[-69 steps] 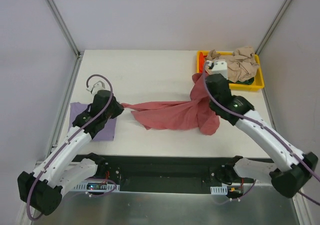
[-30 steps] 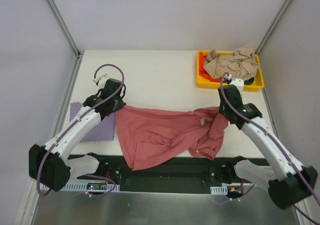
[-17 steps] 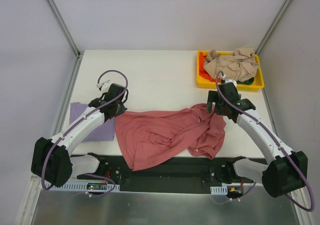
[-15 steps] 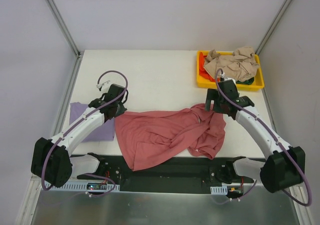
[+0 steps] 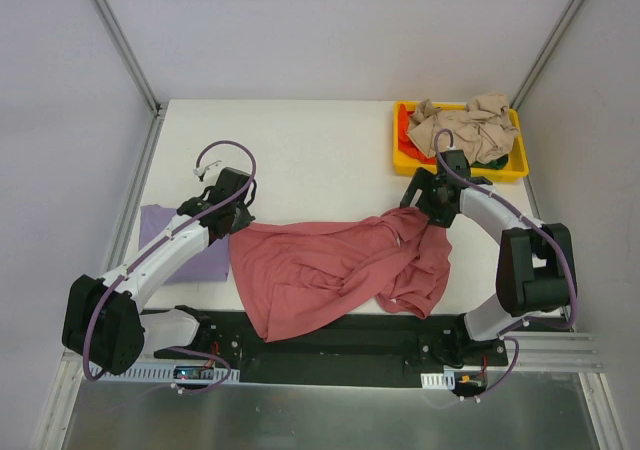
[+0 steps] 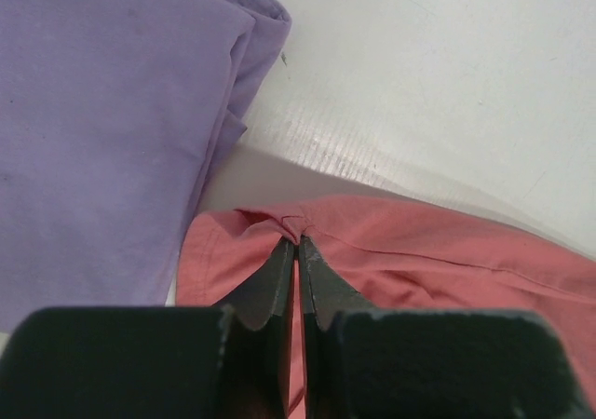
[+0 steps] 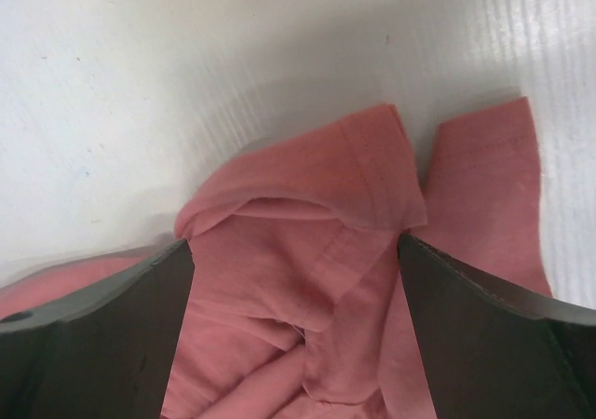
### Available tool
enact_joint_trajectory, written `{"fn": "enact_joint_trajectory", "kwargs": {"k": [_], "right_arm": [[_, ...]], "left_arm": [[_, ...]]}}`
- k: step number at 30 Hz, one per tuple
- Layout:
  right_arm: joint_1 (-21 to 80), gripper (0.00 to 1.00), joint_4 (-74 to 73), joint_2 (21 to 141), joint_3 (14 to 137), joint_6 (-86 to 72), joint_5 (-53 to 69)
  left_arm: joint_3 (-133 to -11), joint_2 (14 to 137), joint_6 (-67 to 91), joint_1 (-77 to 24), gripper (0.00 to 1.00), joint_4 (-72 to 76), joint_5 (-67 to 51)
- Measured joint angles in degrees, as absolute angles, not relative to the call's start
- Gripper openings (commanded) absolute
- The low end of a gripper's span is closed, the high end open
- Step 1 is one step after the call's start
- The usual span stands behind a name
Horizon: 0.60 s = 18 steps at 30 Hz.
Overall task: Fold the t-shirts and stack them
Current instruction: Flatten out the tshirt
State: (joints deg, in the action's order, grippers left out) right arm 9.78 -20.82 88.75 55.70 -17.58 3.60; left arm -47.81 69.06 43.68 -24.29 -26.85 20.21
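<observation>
A large dusty red-pink t-shirt (image 5: 330,270) lies crumpled across the table's front, its lower edge hanging over the near edge. My left gripper (image 5: 238,220) is shut on a pinch of its upper left hem (image 6: 296,225). A folded lavender t-shirt (image 5: 208,264) lies just left of it, also seen in the left wrist view (image 6: 102,112). My right gripper (image 5: 425,202) hovers open over the pink shirt's bunched upper right corner (image 7: 317,195), and its fingers (image 7: 112,335) stand wide apart on either side, gripping nothing. Beige t-shirts (image 5: 462,128) are heaped in the tray.
The yellow tray (image 5: 455,173) stands at the back right, just behind my right gripper. Bits of red cloth (image 5: 404,120) and dark green cloth (image 5: 503,156) show under the beige heap. Bare white table (image 5: 300,150) stretches behind the pink shirt.
The pink shirt was drawn out and laid down toward the front. My right gripper has let go of it, opened wide and come down low over it. The left grip holds.
</observation>
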Motion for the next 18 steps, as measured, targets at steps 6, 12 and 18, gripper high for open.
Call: {"fn": "enact_joint_trajectory", "kwargs": {"k": [6, 12, 18], "right_arm": [[9.8, 0.84, -19.0, 92.6, 55.7, -20.5, 4.3], [9.8, 0.35, -16.7, 93.8, 55.7, -21.3, 2.9], [9.8, 0.01, -11.9, 93.8, 55.7, -20.6, -0.8]], "left_arm": [[-47.8, 69.1, 43.6, -24.3, 0.0, -26.7, 20.2], [-47.8, 69.2, 43.4, -24.3, 0.0, -26.5, 20.2], [-47.8, 69.3, 43.2, -24.3, 0.0, -26.3, 20.9]]}}
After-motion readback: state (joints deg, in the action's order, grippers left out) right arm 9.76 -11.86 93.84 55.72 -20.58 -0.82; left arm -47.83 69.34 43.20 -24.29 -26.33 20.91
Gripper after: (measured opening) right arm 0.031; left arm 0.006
